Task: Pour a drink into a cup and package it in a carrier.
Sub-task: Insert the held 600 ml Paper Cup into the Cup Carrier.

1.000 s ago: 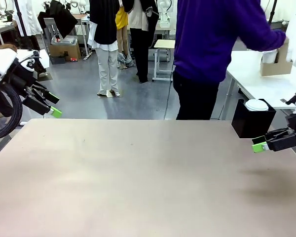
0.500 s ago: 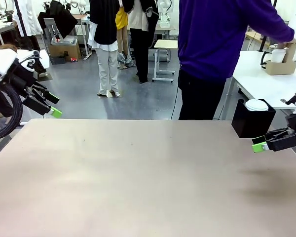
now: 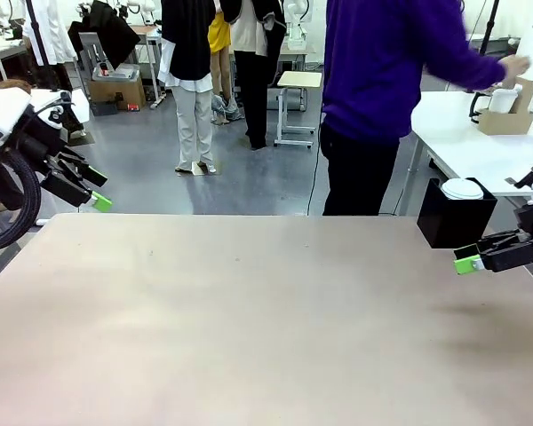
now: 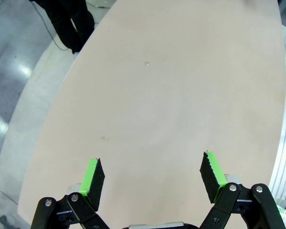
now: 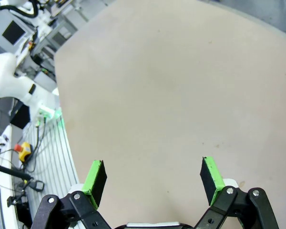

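Note:
On the white side table [image 3: 462, 146] at the far right stands the brown cardboard carrier [image 3: 506, 120], with a white cup [image 3: 500, 99] in it. A person in a purple top [image 3: 382, 62] stands turned toward it, one hand [image 3: 515, 66] just above the carrier. The drink is hidden. My left gripper [image 3: 102, 191] hangs open off the table's left edge; in its wrist view the left gripper [image 4: 152, 164] holds nothing above bare tabletop. My right gripper [image 3: 469, 256] is open at the right edge, and the wrist view shows the right gripper [image 5: 152, 167] just as empty.
A black cube box [image 3: 453, 217] with a white-lidded cup [image 3: 462, 188] sunk in it stands at the far right corner, just behind my right gripper. The tan table [image 3: 249, 319] is bare. Other people stand farther back in the room.
The person has shifted the carrier with the cup slightly to the right on the side table and raised the hand above it. Both arms have stayed still.

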Action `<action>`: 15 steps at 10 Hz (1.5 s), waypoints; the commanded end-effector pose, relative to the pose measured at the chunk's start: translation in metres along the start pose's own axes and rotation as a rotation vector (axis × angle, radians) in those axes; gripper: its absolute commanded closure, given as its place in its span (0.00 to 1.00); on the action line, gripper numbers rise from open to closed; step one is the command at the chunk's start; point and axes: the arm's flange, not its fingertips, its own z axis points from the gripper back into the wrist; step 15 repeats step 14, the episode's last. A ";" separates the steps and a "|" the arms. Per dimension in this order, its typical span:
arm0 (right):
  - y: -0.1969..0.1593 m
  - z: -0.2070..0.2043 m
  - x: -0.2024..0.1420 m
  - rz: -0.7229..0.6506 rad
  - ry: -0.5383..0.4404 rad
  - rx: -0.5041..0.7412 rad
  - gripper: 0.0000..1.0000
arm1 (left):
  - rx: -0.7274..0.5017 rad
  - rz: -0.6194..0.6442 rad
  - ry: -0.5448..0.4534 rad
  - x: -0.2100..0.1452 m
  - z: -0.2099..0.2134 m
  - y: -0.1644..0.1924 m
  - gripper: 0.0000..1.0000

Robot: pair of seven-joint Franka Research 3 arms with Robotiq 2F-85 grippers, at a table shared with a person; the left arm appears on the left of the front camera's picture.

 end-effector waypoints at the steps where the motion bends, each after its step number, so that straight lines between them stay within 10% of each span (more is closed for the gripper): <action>1: 0.000 0.000 0.001 0.024 -0.028 0.005 0.00 | -0.003 -0.005 -0.008 0.000 0.001 -0.001 0.00; 15: 0.000 0.000 0.001 0.024 -0.028 0.005 0.00 | -0.003 -0.005 -0.008 0.000 0.001 -0.001 0.00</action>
